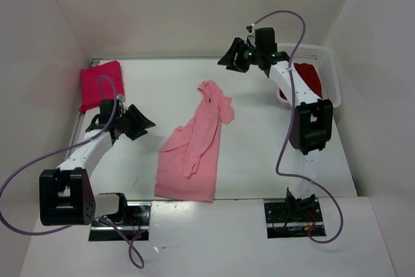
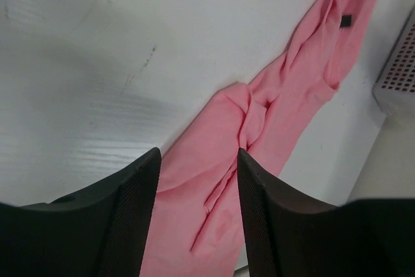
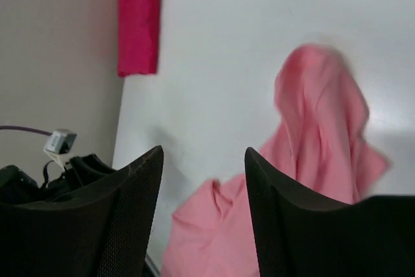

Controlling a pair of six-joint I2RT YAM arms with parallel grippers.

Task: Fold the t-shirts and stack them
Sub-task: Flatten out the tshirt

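The light salmon pink t-shirt [image 1: 194,150] lies crumpled in a long diagonal strip mid-table, its narrow end [image 1: 215,98] toward the back. A bright magenta-red t-shirt [image 1: 100,84] sits folded at the back left corner. The dark crimson t-shirt [image 1: 311,77] lies in the white basket [image 1: 327,63]. My left gripper [image 1: 144,121] hovers open left of the pink shirt. In the left wrist view the pink t-shirt [image 2: 285,108] shows beyond the left gripper [image 2: 198,186], which holds nothing. My right gripper [image 1: 230,56] is raised at the back, open and empty. Below the right gripper [image 3: 204,186], the pink t-shirt [image 3: 318,115] looks blurred.
White walls enclose the table on three sides. The basket's mesh corner [image 2: 399,76] shows at the right of the left wrist view. The folded magenta-red t-shirt [image 3: 139,24] and the left arm [image 3: 39,180] appear in the right wrist view. Purple cables loop off both arms.
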